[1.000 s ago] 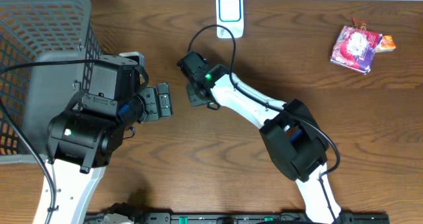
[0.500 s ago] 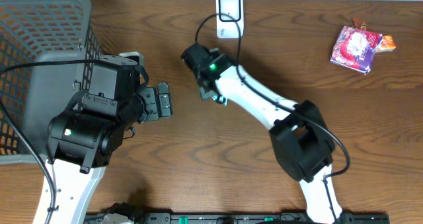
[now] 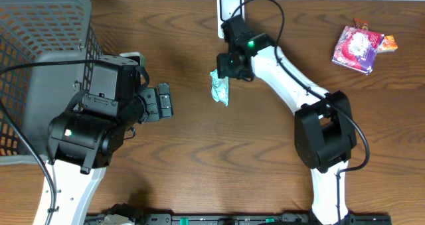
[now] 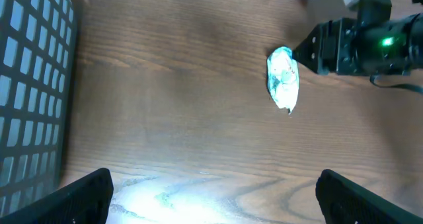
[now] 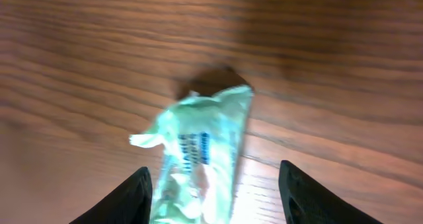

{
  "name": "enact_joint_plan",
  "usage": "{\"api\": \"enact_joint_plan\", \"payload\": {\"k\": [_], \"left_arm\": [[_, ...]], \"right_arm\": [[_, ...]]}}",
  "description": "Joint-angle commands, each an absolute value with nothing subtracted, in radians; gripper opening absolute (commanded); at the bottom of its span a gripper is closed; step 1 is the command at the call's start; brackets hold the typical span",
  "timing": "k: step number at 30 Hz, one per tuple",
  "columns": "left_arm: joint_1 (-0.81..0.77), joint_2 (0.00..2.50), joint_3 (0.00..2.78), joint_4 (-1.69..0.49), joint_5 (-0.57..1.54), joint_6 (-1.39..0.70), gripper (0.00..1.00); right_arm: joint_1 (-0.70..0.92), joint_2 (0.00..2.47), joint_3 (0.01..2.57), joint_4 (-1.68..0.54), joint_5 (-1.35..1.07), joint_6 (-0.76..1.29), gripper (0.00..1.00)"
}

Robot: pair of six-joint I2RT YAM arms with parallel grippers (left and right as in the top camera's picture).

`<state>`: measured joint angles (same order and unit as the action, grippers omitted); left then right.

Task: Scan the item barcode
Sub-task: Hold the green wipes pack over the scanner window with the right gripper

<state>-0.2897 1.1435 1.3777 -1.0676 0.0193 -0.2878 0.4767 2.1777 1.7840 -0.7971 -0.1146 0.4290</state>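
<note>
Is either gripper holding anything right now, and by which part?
Nothing is held. The pale green crinkled packet lies loose on the table, right gripper open beside it; left gripper open, empty.

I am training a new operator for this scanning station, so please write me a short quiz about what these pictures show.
1. True or false: the left gripper has its jaws wide apart, with nothing between them.
2. Where is the pink packet? A: inside a basket. B: on the table, at the upper right of the overhead view. C: between the left jaws.
3. In the right wrist view, what shows between the jaws of the right gripper?
Key: 1 true. 2 B. 3 the green-and-white packet.
</note>
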Motion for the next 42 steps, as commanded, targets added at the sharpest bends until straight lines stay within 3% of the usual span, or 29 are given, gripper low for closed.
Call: {"api": "enact_joint_plan", "payload": {"k": [1, 11, 15, 21, 28, 35, 42], "left_arm": [[-0.287, 1.143, 1.386, -1.069, 0.007, -0.282, 0.98], [-0.287, 1.143, 1.386, -1.069, 0.007, -0.282, 0.98], [-0.287, 1.143, 1.386, -1.069, 0.007, -0.282, 0.98], [-0.287, 1.143, 1.386, -1.069, 0.007, -0.282, 0.98], [-0.287, 1.143, 1.386, -1.069, 0.007, -0.282, 0.98], [-0.287, 1.143, 1.386, -1.069, 0.007, -0.282, 0.98], [-0.287, 1.143, 1.386, -1.069, 0.007, -0.282, 0.98]], "right_arm": [[0.487, 2.220, 1.777, -0.780, -0.249, 0.410, 0.55], [0.506, 2.345, 1.777, -0.807, -0.164, 0.478, 0.44], [0.508, 2.352, 1.779, -0.804, -0.162, 0.477, 0.02], [0.509, 2.314, 1.846, -0.859, -0.083, 0.460, 0.01], [0.540, 2.272, 2.018, -0.925, 0.195, 0.334, 0.01], [0.549, 2.272, 2.059, -0.756, 0.449, 0.122, 0.01], [0.516, 2.276, 2.057, -0.564, 0.458, 0.088, 0.01]]}}
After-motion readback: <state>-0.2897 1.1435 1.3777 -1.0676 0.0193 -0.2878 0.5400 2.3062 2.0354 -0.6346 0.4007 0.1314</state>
